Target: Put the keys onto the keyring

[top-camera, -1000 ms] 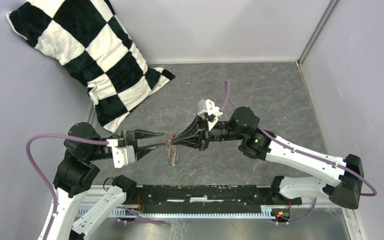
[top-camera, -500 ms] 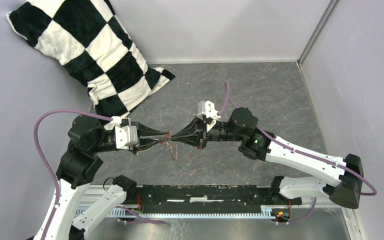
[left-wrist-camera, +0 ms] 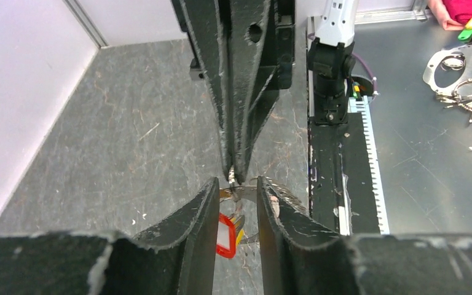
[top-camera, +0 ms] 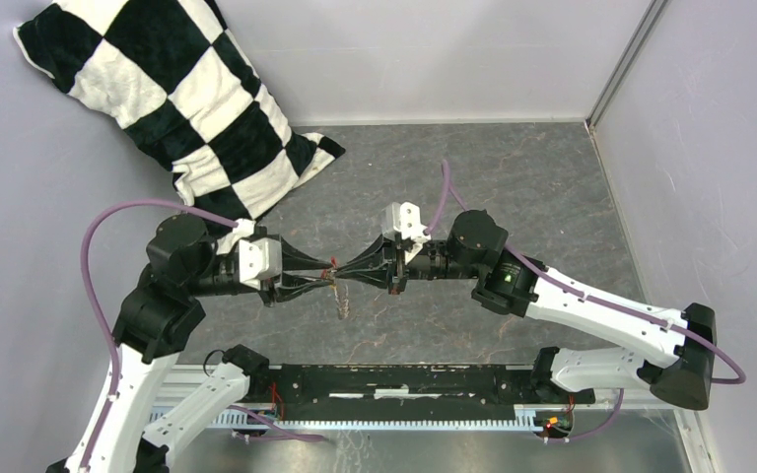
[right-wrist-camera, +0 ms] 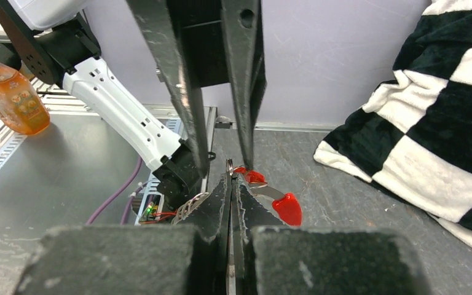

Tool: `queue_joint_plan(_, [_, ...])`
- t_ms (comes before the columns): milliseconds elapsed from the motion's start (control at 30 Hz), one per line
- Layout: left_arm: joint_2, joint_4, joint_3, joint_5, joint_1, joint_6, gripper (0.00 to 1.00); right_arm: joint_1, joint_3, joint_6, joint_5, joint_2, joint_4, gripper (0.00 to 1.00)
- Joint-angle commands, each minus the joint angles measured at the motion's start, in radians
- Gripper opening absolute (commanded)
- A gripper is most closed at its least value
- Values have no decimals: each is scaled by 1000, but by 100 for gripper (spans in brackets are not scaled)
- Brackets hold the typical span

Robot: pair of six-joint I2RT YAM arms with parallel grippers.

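My two grippers meet tip to tip above the middle of the grey floor. The right gripper (top-camera: 341, 274) (right-wrist-camera: 230, 174) is shut on the edge of the keyring (right-wrist-camera: 229, 164), a thin grey metal loop (left-wrist-camera: 244, 195). The left gripper (top-camera: 329, 270) (left-wrist-camera: 236, 183) stands open, its two fingers straddling the right gripper's tips and the ring's arc. Just below the ring hangs a red key with a white mark (left-wrist-camera: 224, 236), with a yellow key (left-wrist-camera: 240, 236) beside it. In the right wrist view a red key head (right-wrist-camera: 287, 208) sticks out to the right. The ring's coil-like part (top-camera: 340, 299) hangs below the tips.
A black-and-white checked pillow (top-camera: 187, 108) leans in the back left corner. Pale walls close in the floor on three sides. The black base rail (top-camera: 404, 379) runs along the near edge. Loose rings (left-wrist-camera: 461, 80) and an orange bottle (right-wrist-camera: 11, 92) lie outside on the metal bench.
The left arm has rolled its wrist, keeping its fingers at the right gripper's tips. The right gripper has stayed shut on the ring, shifting slightly left.
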Motion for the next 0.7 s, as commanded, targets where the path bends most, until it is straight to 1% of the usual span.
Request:
queue_joint_plan(0, [27, -26, 28, -28, 1, 26, 34, 12, 61, -37, 19, -10, 0, 1])
queue_joint_plan(67, [30, -25, 31, -46, 1, 27, 32, 15, 62, -40, 23, -10, -4, 1])
queue_joint_plan(167, [23, -25, 30, -34, 1, 29, 28, 15, 60, -46, 30, -13, -7, 1])
queue_joint_plan(267, [21, -22, 27, -27, 1, 27, 19, 16, 58, -46, 38, -16, -6, 1])
queue_joint_plan(367, [14, -22, 20, -22, 1, 29, 7, 17, 48, -46, 57, -28, 2, 1])
queue_joint_plan(400, [10, -22, 17, -18, 1, 34, 3, 16, 46, -44, 58, -28, 1, 4])
queue_joint_plan(467, [10, -22, 14, -17, 1, 37, 2, 16, 52, -40, 58, -30, -12, 13])
queue_joint_plan(533, [10, -22, 14, -18, 1, 43, 2, 15, 85, -49, 34, -20, -65, 24])
queue_joint_plan(567, [11, -23, 15, -18, 0, 47, 2, 14, 114, -74, 27, -9, -121, 27])
queue_joint_plan(667, [14, -44, 23, -14, 1, 89, 2, 14, 218, -144, 18, 23, -280, 31])
